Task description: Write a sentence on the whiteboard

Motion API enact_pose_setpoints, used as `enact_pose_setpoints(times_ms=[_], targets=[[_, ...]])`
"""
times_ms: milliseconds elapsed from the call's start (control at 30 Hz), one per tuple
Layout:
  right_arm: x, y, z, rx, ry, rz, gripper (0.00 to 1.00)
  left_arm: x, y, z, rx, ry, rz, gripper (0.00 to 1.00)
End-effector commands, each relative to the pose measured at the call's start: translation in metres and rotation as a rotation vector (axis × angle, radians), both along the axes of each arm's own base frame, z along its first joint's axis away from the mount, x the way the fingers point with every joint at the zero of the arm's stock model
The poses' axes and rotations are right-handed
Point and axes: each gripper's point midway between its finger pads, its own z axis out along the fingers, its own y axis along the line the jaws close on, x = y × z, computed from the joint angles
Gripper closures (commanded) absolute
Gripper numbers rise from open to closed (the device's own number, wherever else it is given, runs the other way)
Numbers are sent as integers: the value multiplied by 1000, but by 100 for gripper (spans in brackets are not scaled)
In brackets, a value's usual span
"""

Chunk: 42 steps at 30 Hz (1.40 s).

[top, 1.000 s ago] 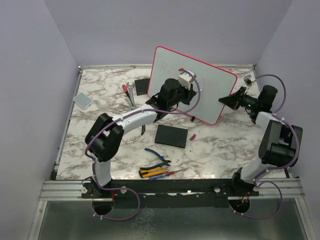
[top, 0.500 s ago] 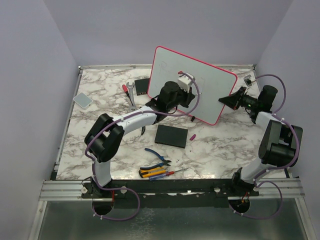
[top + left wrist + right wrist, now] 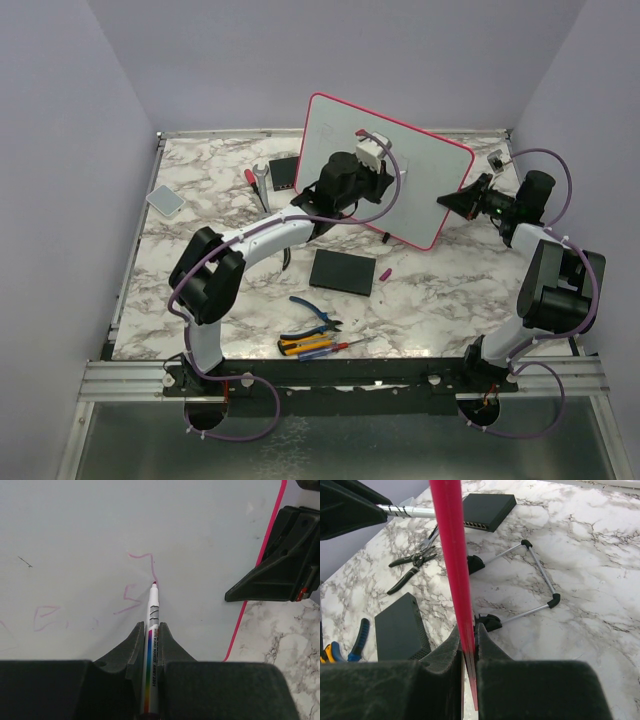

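The whiteboard [image 3: 420, 165], pale with a pink-red frame, stands tilted at the back of the table. My left gripper [image 3: 368, 160] is shut on a white marker [image 3: 151, 640] with a rainbow stripe. The marker's red tip touches the board surface [image 3: 100, 520] at the end of a pink stroke. The sentence [image 3: 135, 587] shows as faint pink letters left of and above the tip. My right gripper [image 3: 447, 200] is shut on the board's right frame edge [image 3: 451, 555], seen edge-on in the right wrist view. The right gripper also shows in the left wrist view [image 3: 270, 575].
A black slab [image 3: 342, 271] lies in front of the board, a second black box [image 3: 285, 173] behind the left arm. Pliers and screwdrivers [image 3: 315, 335] lie near the front edge. A grey pad [image 3: 165, 199] sits far left. The board's wire stand [image 3: 535, 580] rests on the marble.
My left gripper has moved up and slightly right on the board with the marker. The right gripper has stayed on the frame edge.
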Motion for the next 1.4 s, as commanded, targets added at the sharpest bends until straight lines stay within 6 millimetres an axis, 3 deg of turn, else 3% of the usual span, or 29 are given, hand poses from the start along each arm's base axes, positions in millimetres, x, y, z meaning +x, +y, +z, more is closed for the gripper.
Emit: enact_pose_setpoints(times_ms=[0, 567, 1033, 1367], targets=[[3, -3, -24, -14, 65, -48, 99, 11, 0, 10, -15, -26, 29, 100], [3, -2, -23, -14, 65, -46, 100, -5, -22, -6, 4, -9, -41, 100], [3, -2, -23, -15, 64, -46, 99, -9, -11, -26, 49, 20, -16, 100], [3, -2, -22, -15, 63, -48, 100, -13, -7, -28, 55, 25, -15, 100]])
